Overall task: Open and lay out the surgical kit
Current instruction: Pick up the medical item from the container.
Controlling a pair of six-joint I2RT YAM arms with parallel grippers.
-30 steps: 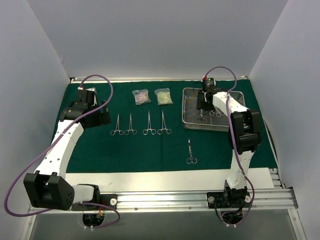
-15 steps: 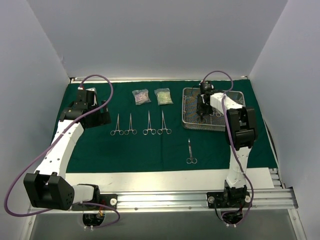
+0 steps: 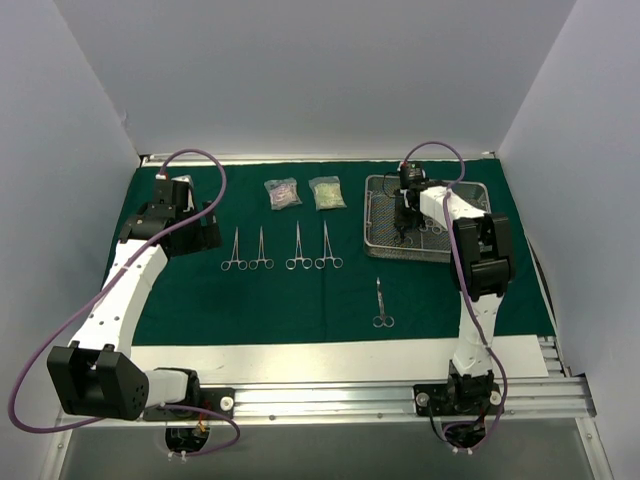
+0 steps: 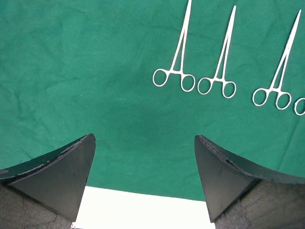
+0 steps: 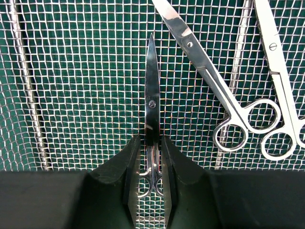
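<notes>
Right wrist: my right tool [image 5: 150, 141] pinches narrow on the scissors [image 5: 152, 81] inside the tray [image 5: 76, 95], blades running straight ahead.

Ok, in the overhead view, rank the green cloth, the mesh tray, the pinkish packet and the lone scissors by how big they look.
1. green cloth
2. mesh tray
3. pinkish packet and lone scissors: unranked; the scissors look longer, the packet wider.
</notes>
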